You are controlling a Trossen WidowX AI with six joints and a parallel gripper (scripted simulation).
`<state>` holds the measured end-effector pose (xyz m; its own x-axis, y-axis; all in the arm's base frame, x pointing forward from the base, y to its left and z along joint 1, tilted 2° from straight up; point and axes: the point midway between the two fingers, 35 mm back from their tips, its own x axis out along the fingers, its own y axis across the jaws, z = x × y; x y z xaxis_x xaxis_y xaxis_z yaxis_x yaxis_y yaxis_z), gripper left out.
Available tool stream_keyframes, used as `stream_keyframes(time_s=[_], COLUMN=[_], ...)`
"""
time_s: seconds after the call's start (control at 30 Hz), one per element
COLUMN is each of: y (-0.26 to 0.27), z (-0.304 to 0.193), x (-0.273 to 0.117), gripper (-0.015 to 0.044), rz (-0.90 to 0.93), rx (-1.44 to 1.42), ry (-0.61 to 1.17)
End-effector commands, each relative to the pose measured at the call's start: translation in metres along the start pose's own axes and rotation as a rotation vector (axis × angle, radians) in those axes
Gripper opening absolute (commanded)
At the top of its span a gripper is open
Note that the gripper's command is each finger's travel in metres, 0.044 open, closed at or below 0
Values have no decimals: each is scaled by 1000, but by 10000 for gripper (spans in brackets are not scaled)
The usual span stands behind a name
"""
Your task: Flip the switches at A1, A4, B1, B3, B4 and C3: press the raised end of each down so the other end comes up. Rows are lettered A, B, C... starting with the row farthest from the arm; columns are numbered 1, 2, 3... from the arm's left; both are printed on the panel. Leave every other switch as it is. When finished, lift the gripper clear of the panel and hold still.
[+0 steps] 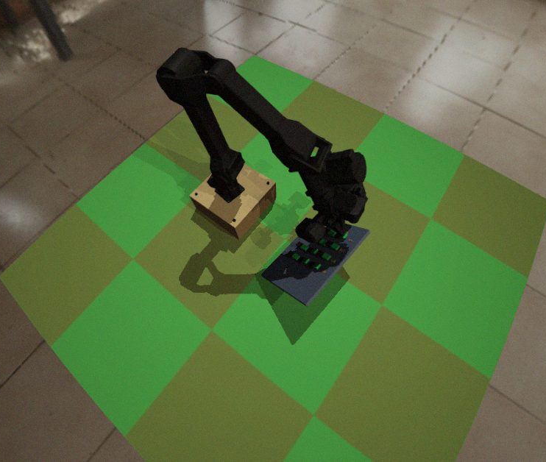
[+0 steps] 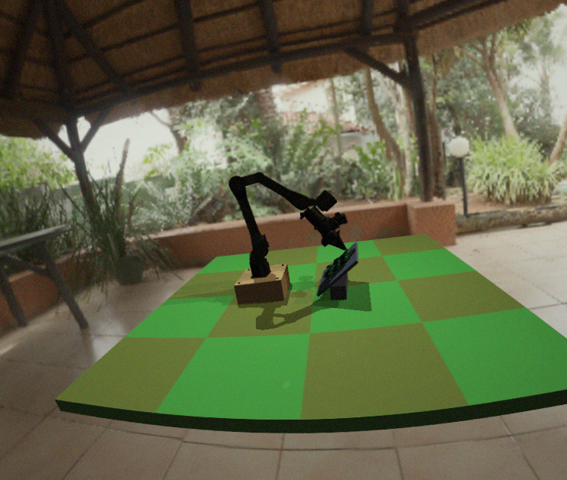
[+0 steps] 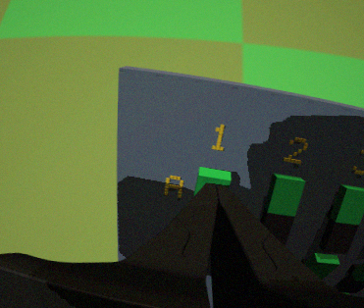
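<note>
The dark blue-grey panel (image 1: 308,290) (image 3: 158,123) stands tilted, with rows of green and black switches. My gripper (image 2: 345,248) (image 3: 213,193) is shut and empty. Its fingertips are at switch A1 (image 3: 215,176), touching it or just above it; the wrist view does not settle which. The fingers cover the near part of A1, and only its bright green far end shows. Switch A2 (image 3: 286,194) and switch A3 (image 3: 353,205) show green far ends and dark near parts. Fingers hide B1. A4 and row C are not readable in the wrist view.
The arm stands on a wooden block (image 1: 251,198) (image 2: 258,293) on the arm's side of the panel. A dark support (image 2: 338,291) holds the panel up from the green checkered mat (image 1: 263,368) (image 2: 356,361). The arm's shadow falls over the switches.
</note>
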<state>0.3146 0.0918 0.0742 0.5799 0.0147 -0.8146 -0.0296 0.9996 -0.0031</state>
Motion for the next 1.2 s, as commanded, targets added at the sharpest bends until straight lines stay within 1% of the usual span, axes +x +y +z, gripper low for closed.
stream_keyframes(time_s=[0.0,1.17], y=[1,1], z=[0,0], x=[0,5], gripper=[0,0], rz=[4,4], rx=[-4,-4], ry=[0,-1])
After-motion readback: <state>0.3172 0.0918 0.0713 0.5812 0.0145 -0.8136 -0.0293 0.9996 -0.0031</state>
